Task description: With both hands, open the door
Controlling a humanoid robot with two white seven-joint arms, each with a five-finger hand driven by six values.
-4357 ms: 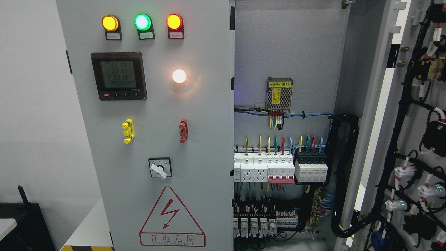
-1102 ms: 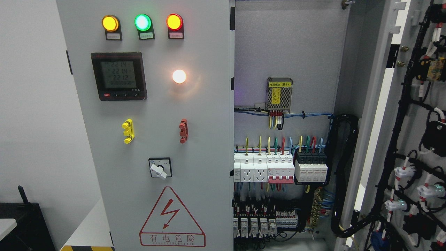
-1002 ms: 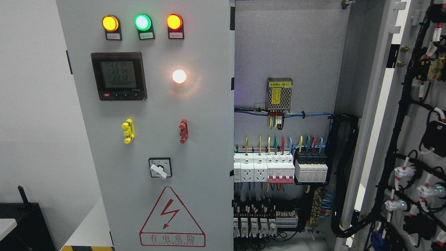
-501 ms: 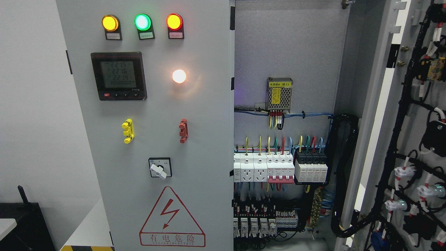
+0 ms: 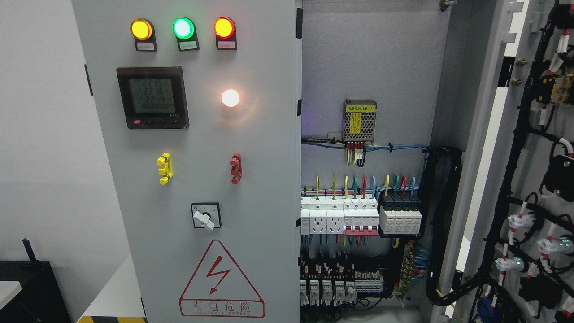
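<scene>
Door, right: grey metal cabinet door (image 5: 533, 148) swung wide, wiring exposed.
Door, left: grey panel door (image 5: 202, 179) shut, beside it.
Hands, fingers: neither showed; state unknown.

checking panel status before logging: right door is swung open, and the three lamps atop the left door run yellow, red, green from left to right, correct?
Not quite. The head view shows the lamps running yellow, green, red. The right door is indeed swung open, and they do sit atop the left door.

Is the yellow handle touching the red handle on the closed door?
Apart. The head view shows the yellow handle and the red handle separated by bare grey panel of the closed door.
</scene>
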